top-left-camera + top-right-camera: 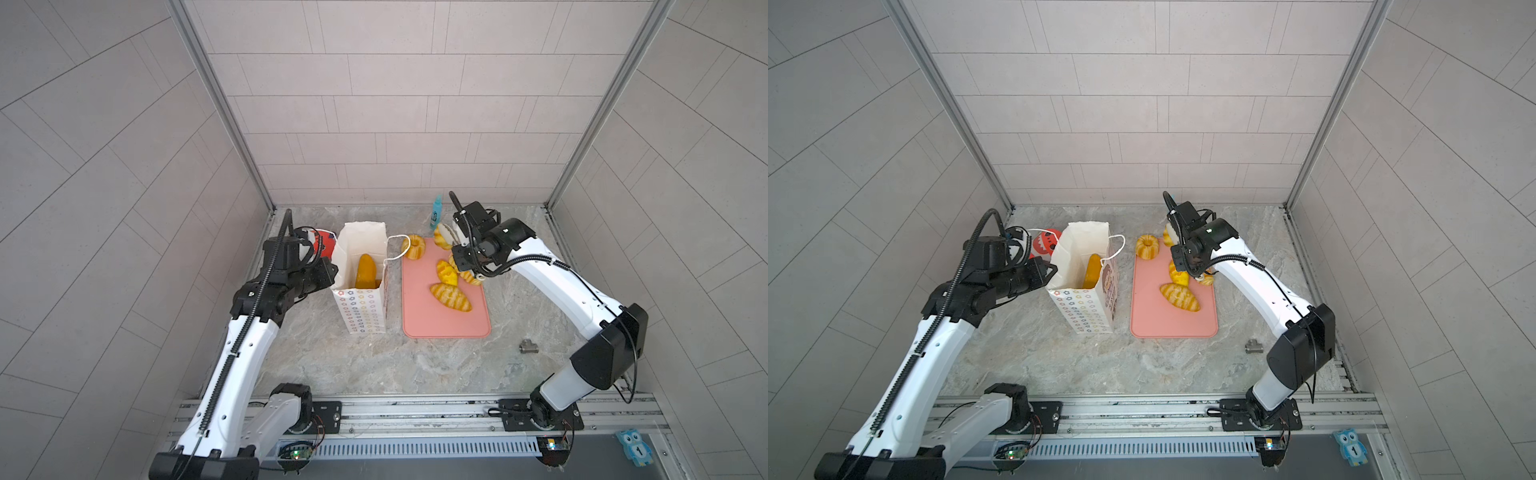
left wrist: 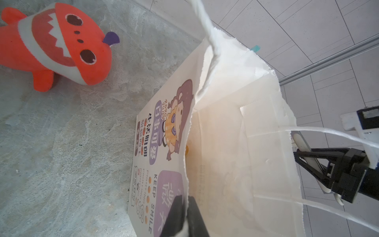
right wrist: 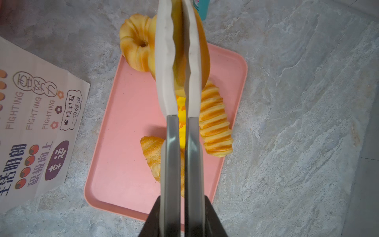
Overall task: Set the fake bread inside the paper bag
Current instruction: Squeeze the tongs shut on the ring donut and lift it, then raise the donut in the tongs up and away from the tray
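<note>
Carry pending: right gripper [image 3: 178, 24] pinches an oval bun [image 3: 203, 53]; the paper bag [image 1: 360, 309] lies to its left, just past the left edge of the pink tray [image 1: 446, 326].

Bun sits over the tray's far edge, long axis along the fingers. The left gripper [image 2: 187, 205] is pressed together on the bag's left rim, mouth up, with 1 long loaf [image 1: 365, 272] standing inside. Judged route: sideways over the fluted ring [image 1: 413, 246] at the tray's far-left corner. Left arm is nearer the bag but occupied.
</note>
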Available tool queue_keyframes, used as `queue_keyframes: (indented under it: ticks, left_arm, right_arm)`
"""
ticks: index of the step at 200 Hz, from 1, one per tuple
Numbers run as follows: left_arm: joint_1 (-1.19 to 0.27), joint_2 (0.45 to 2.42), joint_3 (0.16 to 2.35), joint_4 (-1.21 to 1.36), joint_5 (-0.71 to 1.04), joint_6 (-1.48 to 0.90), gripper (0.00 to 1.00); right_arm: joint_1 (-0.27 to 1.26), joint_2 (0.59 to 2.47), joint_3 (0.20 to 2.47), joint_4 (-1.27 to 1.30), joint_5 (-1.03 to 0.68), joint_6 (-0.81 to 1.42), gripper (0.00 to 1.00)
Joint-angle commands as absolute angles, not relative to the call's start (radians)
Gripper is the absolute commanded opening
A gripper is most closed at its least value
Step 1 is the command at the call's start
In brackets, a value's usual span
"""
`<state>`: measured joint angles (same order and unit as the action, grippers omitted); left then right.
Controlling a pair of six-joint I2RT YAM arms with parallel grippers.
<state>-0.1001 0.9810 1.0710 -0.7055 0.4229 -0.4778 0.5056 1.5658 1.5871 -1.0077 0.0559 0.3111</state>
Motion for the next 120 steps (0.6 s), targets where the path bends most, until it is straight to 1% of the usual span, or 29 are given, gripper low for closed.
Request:
queue_keyframes:
  ticks: [1,59,120]
  left_arm:
    - [-0.095,0.976,1.094,-0.709,0.428,-0.463,0.12]
    - [-0.097,0.978,1.091,-0.705,0.429,-0.466,0.12]
    - [-0.095,0.974,1.083,-0.706,0.428,-0.466,0.12]
  right_arm:
    - [0.502,1.475,1.549,-0.933,0.048,0.303,0.19]
    - [0.501,1.402,1.549,-0.961,0.043,0.310,0.20]
    - [0.501,1.372,1.577,-0.985,0.044,0.312,0.20]
